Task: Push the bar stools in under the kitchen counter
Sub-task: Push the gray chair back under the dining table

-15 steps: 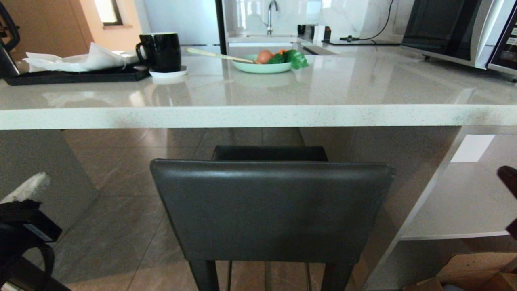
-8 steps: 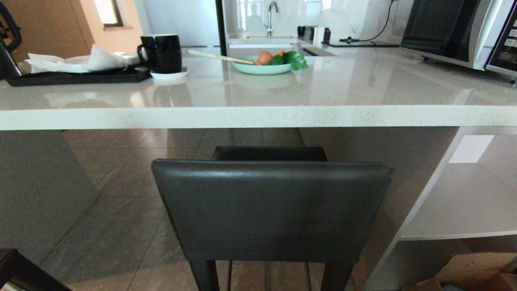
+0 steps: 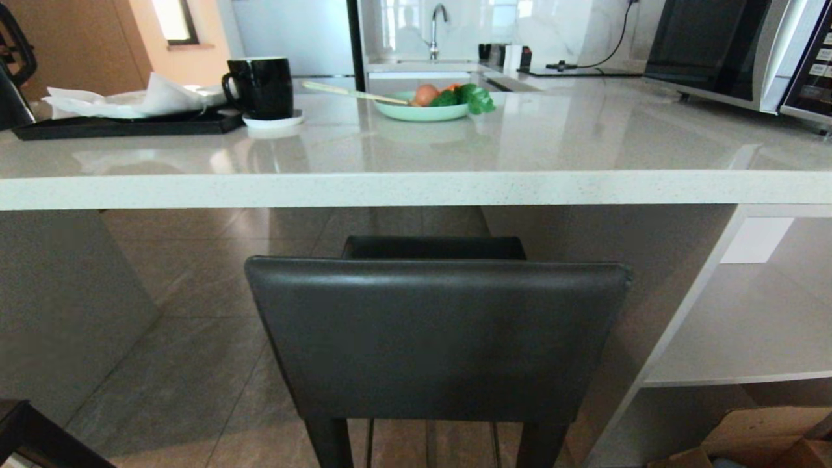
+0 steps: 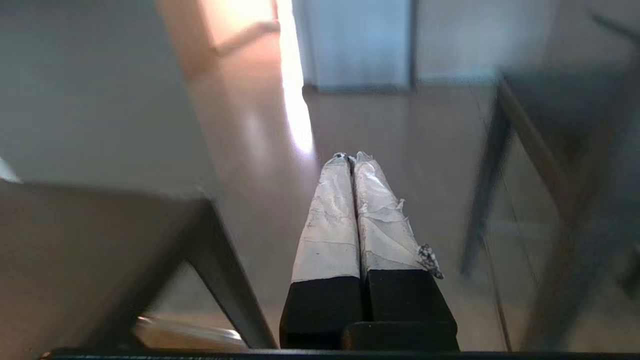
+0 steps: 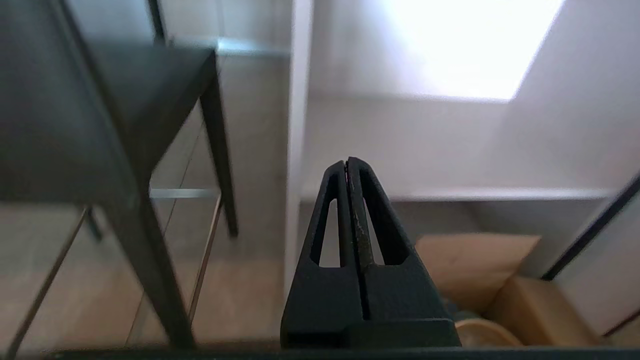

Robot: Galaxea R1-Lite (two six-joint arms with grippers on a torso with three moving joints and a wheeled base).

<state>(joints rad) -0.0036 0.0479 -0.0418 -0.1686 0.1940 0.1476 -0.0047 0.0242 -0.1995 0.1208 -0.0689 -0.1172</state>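
Note:
One bar stool stands right in front of me, its dark grey backrest just short of the kitchen counter edge and its seat under the slab. Neither arm shows in the head view. My left gripper, with white-taped fingers, is shut and empty well above the floor. It hangs between that stool's legs and a second bar stool, whose dark corner shows in the head view. My right gripper is shut and empty, beside the stool and facing the white shelf unit.
On the counter are a black mug, a black tray with napkins, a green plate of vegetables and a microwave. Cardboard boxes lie on the floor under the shelf at the right.
Both arms have dropped out of the head view: the left one left the lower left corner, the right one left the right edge. The stool and counter have not moved.

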